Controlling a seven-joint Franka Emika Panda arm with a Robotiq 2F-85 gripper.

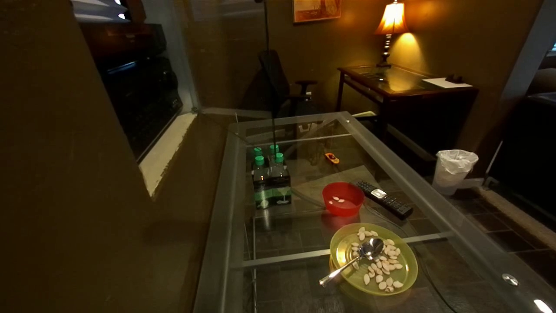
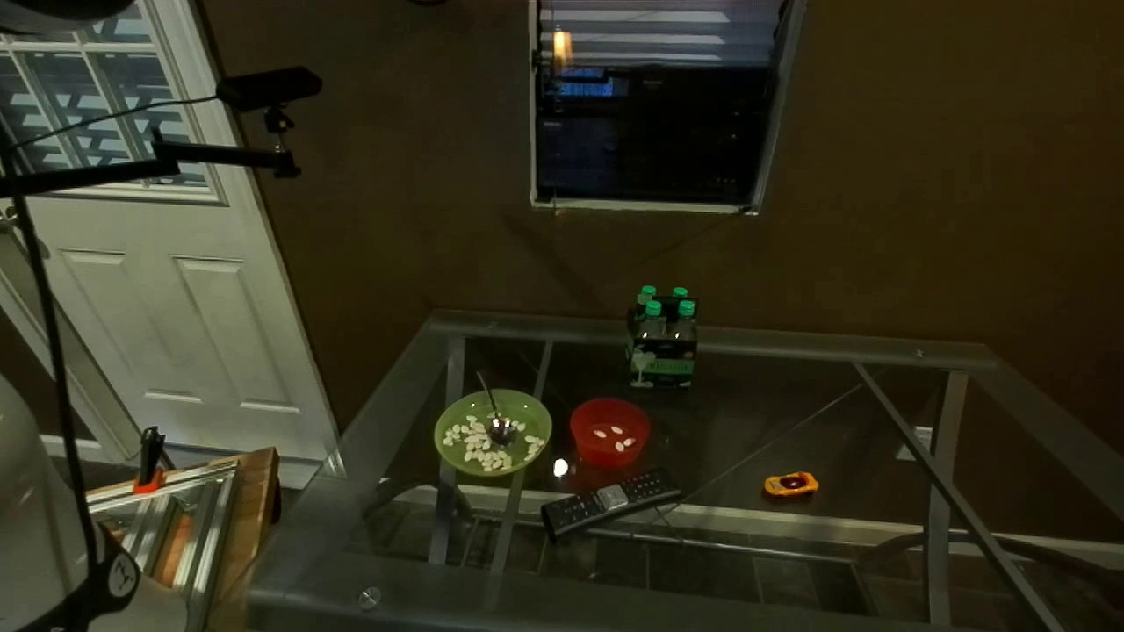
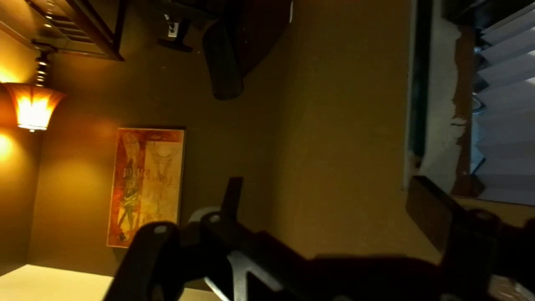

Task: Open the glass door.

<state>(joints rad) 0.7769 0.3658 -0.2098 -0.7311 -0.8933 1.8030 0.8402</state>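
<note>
I'm working in dim light: in an exterior view the lamp [image 1: 391,25] is glowing at the far right, turning the wall [image 1: 447,37] amber, the near left lying in shadow. In an exterior view, white glare is spotting the counter [image 2: 790,344] and the window is catching a warm reflection. In the wrist view the fingers [image 3: 430,211] are looking near-black and soft.

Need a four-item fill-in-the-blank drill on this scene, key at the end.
The gripper is not shut but ____.
The carton holds ____ bottles with green caps.
The bowl with only a few pale pieces in it is ____ in colour.
The desk lamp is switched ____.

Missing words: open; four; red; on.
</note>
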